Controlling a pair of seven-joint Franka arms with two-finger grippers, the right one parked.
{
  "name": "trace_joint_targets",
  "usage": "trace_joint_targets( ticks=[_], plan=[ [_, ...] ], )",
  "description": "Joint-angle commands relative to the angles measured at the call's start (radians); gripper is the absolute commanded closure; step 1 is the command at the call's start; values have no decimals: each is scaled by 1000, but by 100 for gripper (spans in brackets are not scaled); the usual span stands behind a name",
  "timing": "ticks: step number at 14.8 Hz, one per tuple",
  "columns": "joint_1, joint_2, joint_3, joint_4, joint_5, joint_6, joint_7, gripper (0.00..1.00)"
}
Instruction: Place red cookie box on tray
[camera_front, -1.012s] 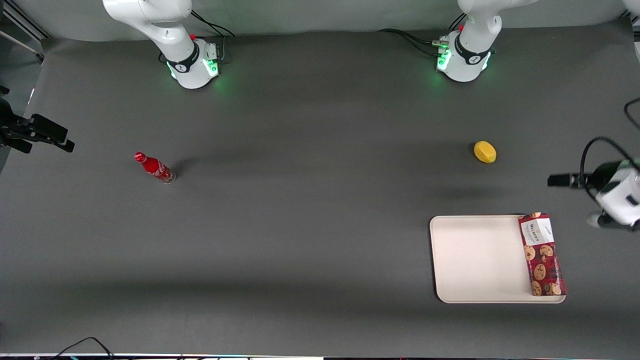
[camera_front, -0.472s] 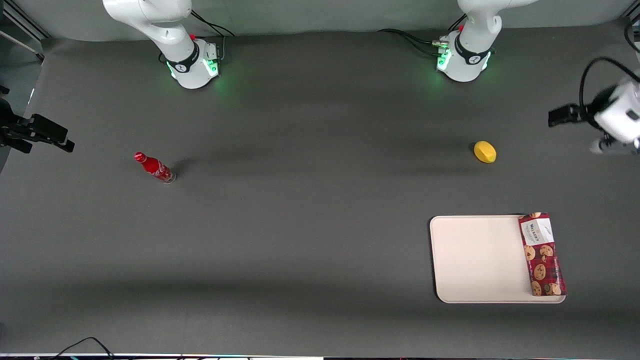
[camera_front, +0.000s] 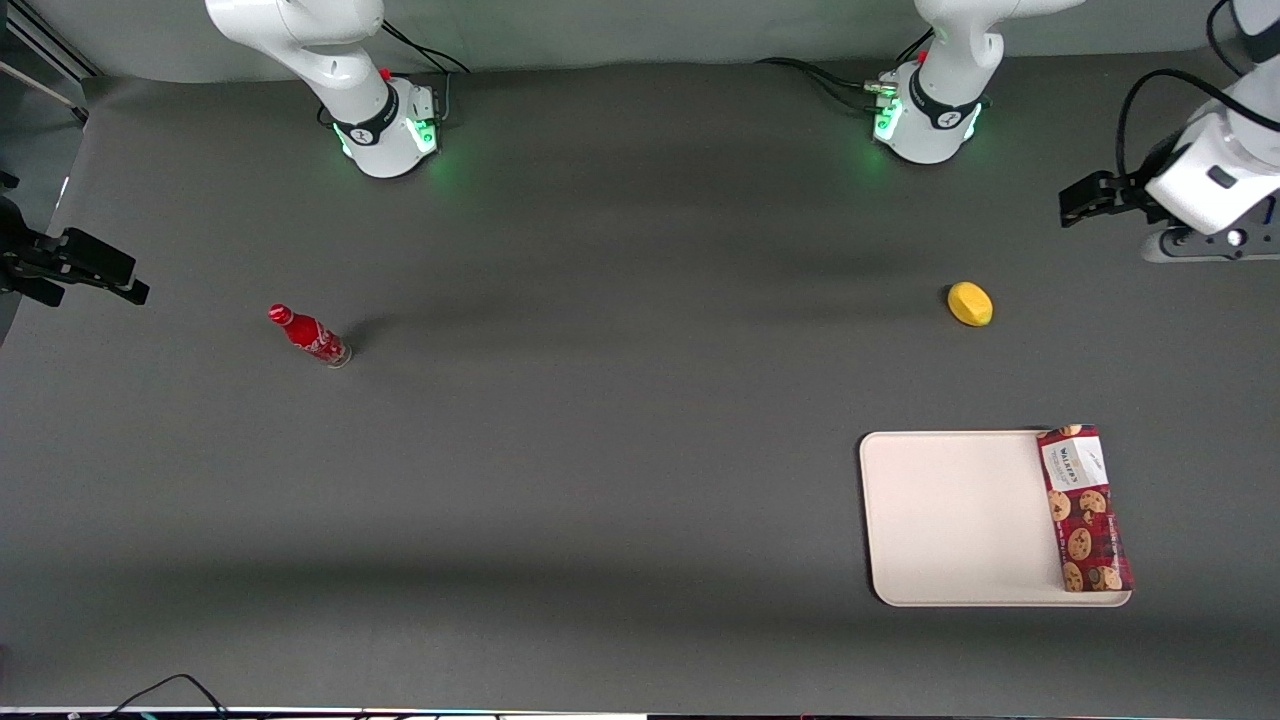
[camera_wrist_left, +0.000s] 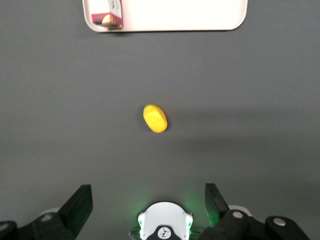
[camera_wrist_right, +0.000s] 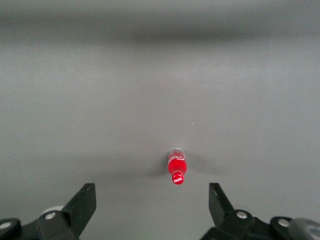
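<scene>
The red cookie box (camera_front: 1085, 508) is lying flat on the tray (camera_front: 950, 520), along the tray's short edge that faces the working arm's end of the table, its white label panel pointing away from the front camera. Its long outer side is sitting right at the tray's rim, perhaps overhanging it slightly. In the left wrist view only one end of the red cookie box (camera_wrist_left: 107, 12) is showing, in a corner of the tray (camera_wrist_left: 200, 12). The rest of the tray is lying bare.

A yellow lemon (camera_front: 970, 303) is resting on the dark grey table (camera_front: 600, 450), farther from the front camera than the tray and well apart from it; the wrist camera is looking down on the same lemon (camera_wrist_left: 155, 118).

The gripper (camera_wrist_left: 148, 205) is hanging high above the table at the working arm's end, well apart from the box, with its fingers (camera_wrist_left: 80, 205) spread wide and nothing between them.

A small red bottle (camera_front: 308, 335) is standing toward the parked arm's end of the table.
</scene>
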Motion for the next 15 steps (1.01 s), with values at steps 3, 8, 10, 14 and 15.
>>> trace_joint_targets(
  ticks=[3,8,10,14,15],
  plan=[
    [-51,83,17,171,-6,-35,-52,0],
    [-53,127,2,177,-8,11,-52,0],
    [-50,131,2,176,-3,11,-50,0],
    [-51,131,2,176,1,8,-50,0],
    [-50,131,2,174,1,8,-50,0]
  ],
)
